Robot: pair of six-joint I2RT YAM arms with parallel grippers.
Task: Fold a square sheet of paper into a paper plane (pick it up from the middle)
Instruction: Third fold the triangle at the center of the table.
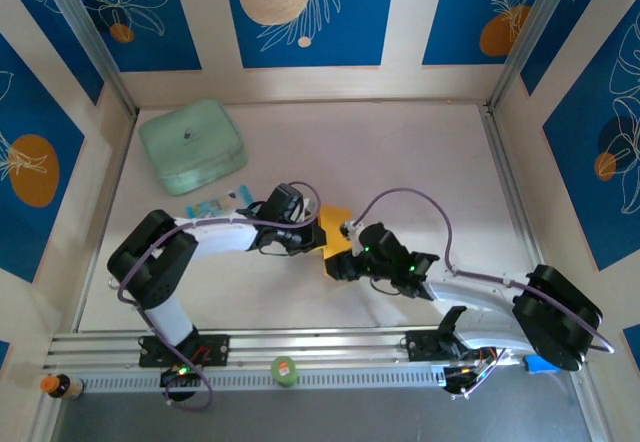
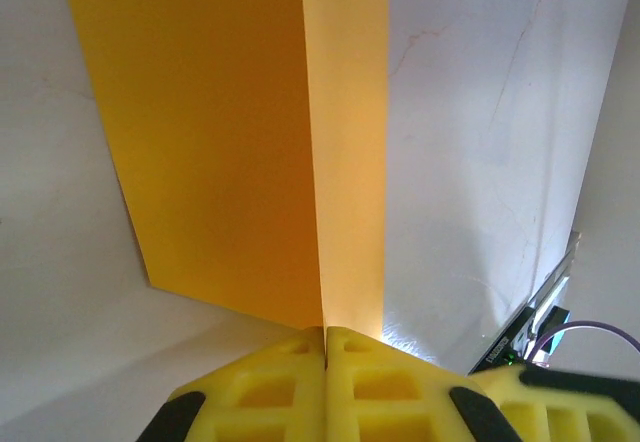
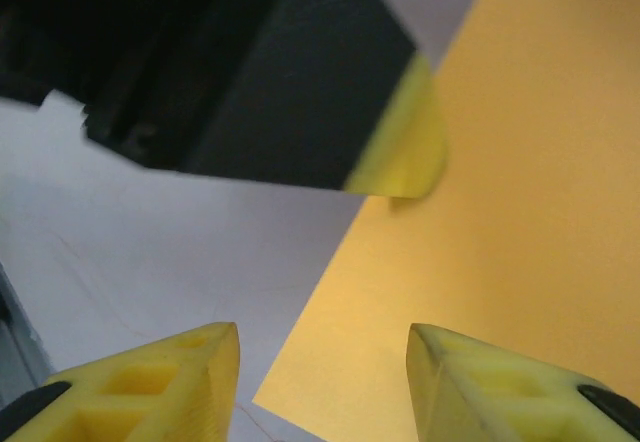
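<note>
We see the left gripper [image 2: 325, 334] with its two yellow fingers [image 2: 270, 392] pressed flat together. The square sheet of paper [image 2: 220, 142] runs straight into the seam between them, pinched there at its near edge. From those fingertips the sheet stretches away over the pale table [image 2: 480, 112]. A fold line starts at the seam and parts a broad, darker orange panel to the left of the fingers from a narrow, lighter strip to their right. The right gripper [image 3: 322, 352] has its fingers [image 3: 185, 382] spread apart, gripping nothing. Beyond the gap between them lies a corner of the sheet, whose edge runs diagonally away to the right, so the right-hand finger stands over paper and the left-hand one over bare table. We cannot tell whether either touches the surface. Just ahead of these open fingers sits a black, yellow-tipped finger of the left gripper, its tip at the sheet's edge.
</note>
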